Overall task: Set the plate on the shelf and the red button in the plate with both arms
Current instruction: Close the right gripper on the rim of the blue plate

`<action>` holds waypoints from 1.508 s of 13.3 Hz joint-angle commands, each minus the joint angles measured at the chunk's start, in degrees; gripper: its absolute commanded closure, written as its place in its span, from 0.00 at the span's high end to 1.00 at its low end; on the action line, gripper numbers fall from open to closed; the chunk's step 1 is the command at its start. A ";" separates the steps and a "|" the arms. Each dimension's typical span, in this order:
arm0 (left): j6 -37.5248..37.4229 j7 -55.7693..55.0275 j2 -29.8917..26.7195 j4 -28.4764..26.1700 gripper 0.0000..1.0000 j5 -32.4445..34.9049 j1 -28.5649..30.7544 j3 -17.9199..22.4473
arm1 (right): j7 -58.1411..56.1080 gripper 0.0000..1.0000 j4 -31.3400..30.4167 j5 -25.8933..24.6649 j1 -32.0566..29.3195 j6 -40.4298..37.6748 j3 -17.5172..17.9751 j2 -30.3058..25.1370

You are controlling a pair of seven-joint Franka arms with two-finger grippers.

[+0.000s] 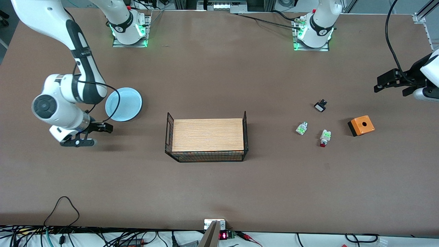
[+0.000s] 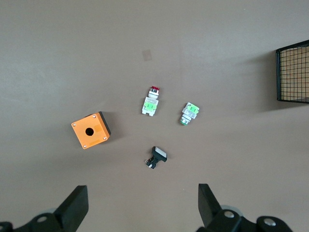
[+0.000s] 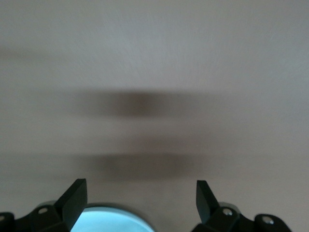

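The pale blue plate (image 1: 123, 104) lies on the table toward the right arm's end. My right gripper (image 1: 92, 134) is open and empty, low over bare table just beside the plate's rim. The right wrist view shows its open gripper (image 3: 140, 200) and an edge of the plate (image 3: 104, 222). The red button (image 1: 324, 137), white with a green patch and a dark red cap, lies toward the left arm's end. My left gripper (image 1: 382, 83) is open and empty, high over the table's end. In the left wrist view the gripper (image 2: 142, 208) is well apart from the red button (image 2: 151, 101).
A wire basket with a wooden board (image 1: 207, 135) stands mid-table; its corner shows in the left wrist view (image 2: 293, 72). Around the red button lie a white-and-green part with a green cap (image 1: 301, 128), a black-and-white part (image 1: 320, 105) and an orange box with a round hole (image 1: 361, 125).
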 commanded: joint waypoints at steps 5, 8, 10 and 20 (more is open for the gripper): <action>-1.13 0.62 0.67 1.93 1.00 -1.28 0.34 0.17 | -5.72 1.00 -10.16 -0.54 -0.96 4.16 0.42 -4.09; -1.22 0.62 0.67 1.93 1.00 -1.28 0.34 0.17 | -8.01 1.00 -10.26 -0.71 -1.31 -0.66 0.42 -7.51; -1.22 0.62 0.67 1.93 1.00 -1.28 0.34 0.08 | -11.08 1.00 -10.52 -0.62 -1.23 -1.29 0.42 -7.60; -1.22 0.62 0.67 1.84 1.00 -1.28 0.08 0.16 | -19.35 1.00 -13.51 -0.62 -3.69 -1.03 0.42 -4.10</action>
